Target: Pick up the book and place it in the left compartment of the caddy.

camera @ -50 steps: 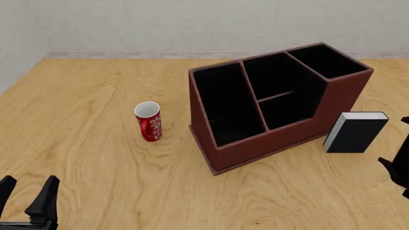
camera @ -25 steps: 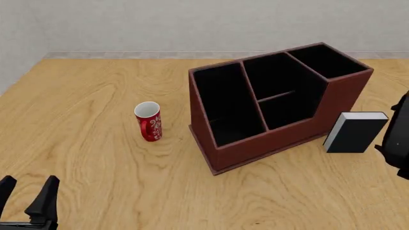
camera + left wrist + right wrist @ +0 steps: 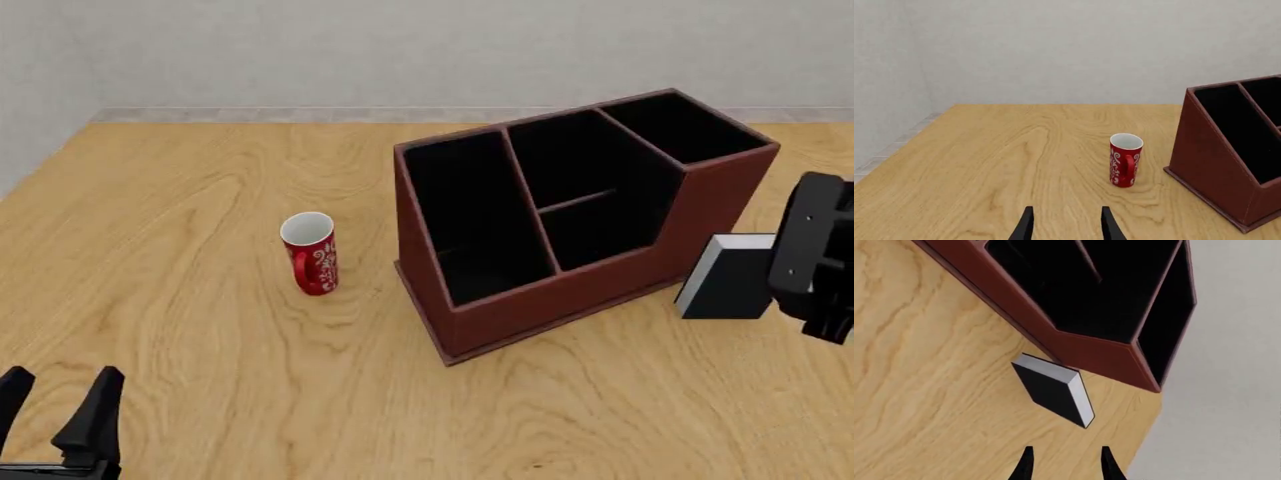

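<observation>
The thick black hardcover book (image 3: 1054, 391) stands beside the reddish-brown caddy (image 3: 587, 270). The right gripper (image 3: 1064, 462), jaws apart and empty, hovers above; stiff, probably heavy, best pinched across its covers.

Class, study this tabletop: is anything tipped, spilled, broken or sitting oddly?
Nothing stands out. The red mug stands upright, apart from the caddy, whose compartments look bare. The book stands on end by the caddy's right side. Both the right gripper and the left gripper are open and hold nothing.
</observation>
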Action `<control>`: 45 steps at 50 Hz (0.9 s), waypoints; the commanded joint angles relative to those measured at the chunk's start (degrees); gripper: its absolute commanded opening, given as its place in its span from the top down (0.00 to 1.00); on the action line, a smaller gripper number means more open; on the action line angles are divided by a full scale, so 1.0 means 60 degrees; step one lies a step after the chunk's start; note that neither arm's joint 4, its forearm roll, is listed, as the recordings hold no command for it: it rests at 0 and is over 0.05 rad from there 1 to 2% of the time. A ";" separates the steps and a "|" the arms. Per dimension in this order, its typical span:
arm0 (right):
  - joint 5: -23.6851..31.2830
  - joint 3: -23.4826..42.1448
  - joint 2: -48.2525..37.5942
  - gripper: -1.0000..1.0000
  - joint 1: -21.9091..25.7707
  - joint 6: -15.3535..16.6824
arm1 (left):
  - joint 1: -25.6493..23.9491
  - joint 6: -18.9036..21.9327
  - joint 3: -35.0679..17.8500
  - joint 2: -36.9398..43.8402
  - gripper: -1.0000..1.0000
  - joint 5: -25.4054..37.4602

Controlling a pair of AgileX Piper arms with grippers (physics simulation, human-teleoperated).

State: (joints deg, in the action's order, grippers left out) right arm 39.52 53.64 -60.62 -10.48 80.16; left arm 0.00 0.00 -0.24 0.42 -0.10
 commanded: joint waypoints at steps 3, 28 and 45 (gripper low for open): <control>-0.0573 0.0158 -0.0931 0.00 -0.0291 0.0417 | 0.0000 0.0000 0.0000 0.0000 0.00 0.0000; -0.0924 0.0883 -0.2217 0.00 -0.0452 0.1101 | 0.0000 0.0000 0.0000 0.0000 0.00 0.0000; -0.1130 0.1065 -0.2912 0.00 -0.0375 0.1407 | 0.0000 0.0000 0.0000 0.0000 0.00 0.0000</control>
State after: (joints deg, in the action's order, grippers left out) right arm 33.49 59.43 -75.72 -12.98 87.74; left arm 0.00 0.00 -0.24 0.42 -0.10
